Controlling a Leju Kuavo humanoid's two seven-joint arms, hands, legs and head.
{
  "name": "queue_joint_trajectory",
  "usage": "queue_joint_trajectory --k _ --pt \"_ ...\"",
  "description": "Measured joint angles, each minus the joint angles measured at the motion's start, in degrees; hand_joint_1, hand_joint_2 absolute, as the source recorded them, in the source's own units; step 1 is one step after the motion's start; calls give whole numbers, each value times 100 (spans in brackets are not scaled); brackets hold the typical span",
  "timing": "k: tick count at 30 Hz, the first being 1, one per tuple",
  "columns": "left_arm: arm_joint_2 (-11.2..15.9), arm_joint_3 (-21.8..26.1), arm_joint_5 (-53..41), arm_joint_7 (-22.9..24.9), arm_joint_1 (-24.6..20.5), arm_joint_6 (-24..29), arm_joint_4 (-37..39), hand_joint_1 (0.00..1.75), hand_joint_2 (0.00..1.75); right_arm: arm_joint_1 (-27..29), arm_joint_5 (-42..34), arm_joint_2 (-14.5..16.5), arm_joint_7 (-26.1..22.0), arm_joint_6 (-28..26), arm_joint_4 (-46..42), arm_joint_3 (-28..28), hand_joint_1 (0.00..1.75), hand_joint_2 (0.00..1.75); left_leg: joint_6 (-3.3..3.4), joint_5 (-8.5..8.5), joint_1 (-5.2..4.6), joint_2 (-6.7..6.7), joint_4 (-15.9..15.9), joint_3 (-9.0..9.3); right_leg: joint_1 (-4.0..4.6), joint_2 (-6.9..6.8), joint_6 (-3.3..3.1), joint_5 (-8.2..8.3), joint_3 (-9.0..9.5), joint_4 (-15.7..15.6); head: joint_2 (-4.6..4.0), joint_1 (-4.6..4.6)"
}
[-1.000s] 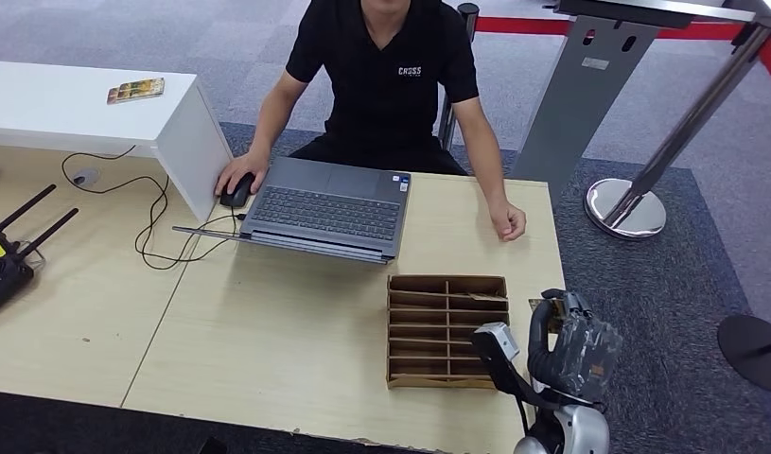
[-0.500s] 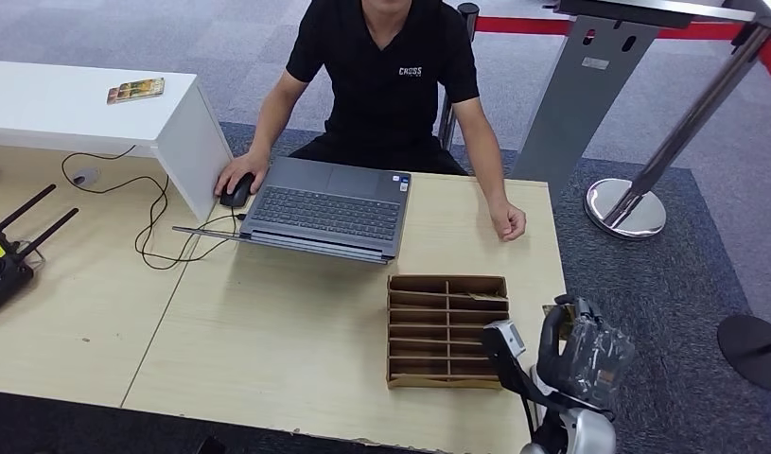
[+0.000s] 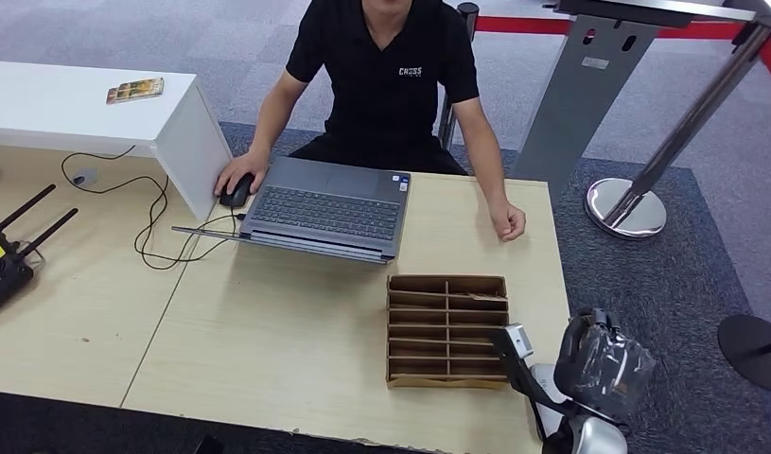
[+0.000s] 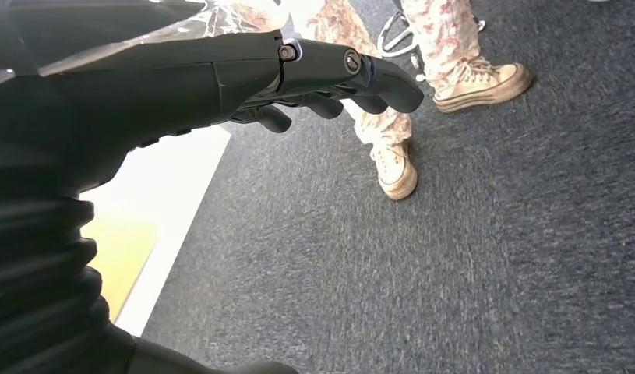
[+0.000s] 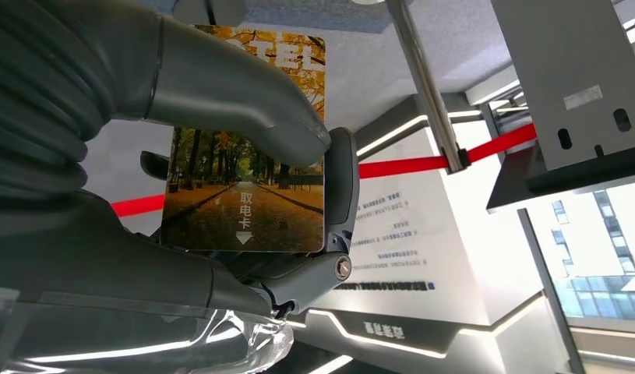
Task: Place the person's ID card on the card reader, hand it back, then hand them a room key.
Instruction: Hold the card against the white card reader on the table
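Note:
My right hand (image 3: 604,364) hovers off the table's near right corner, beside a brown cardboard slot tray (image 3: 447,284). The right wrist view shows this right hand (image 5: 104,234) pinching a room key card (image 5: 248,156) printed with an autumn tree avenue, the thumb (image 5: 220,78) lying across its face. My left hand (image 4: 298,70) hangs over dark carpet with its fingers loosely extended and nothing in them. The person (image 3: 386,76) in a black shirt sits behind the table, one fist (image 3: 507,222) resting on it and the other hand on a mouse (image 3: 236,189).
An open grey laptop (image 3: 329,208) lies in front of the person. A white shelf (image 3: 88,104) with a colourful card (image 3: 135,90) stands at the far left, with cables and a black antenna device (image 3: 8,251) beside it. Barrier posts (image 3: 627,203) stand on the right.
My right hand has drifted down and to the right, away from the slot tray and past the table's edge. The person has not moved.

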Motion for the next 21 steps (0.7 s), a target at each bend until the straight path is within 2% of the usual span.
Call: queue_joint_trajectory --k 5,21 --pt "-11 56 -47 27 0 0 1 0 175 24 -25 -152 9 1 240 68 175 175 0 0 1 1 0 0 0 0 -1 0 -1 0 0 1" --pt "-43 132 -64 39 -1 0 0 0 175 22 -284 -273 11 1 702 379 175 175 0 0 0 0 0 -1 0 0 0 0 -1 1 0 1"
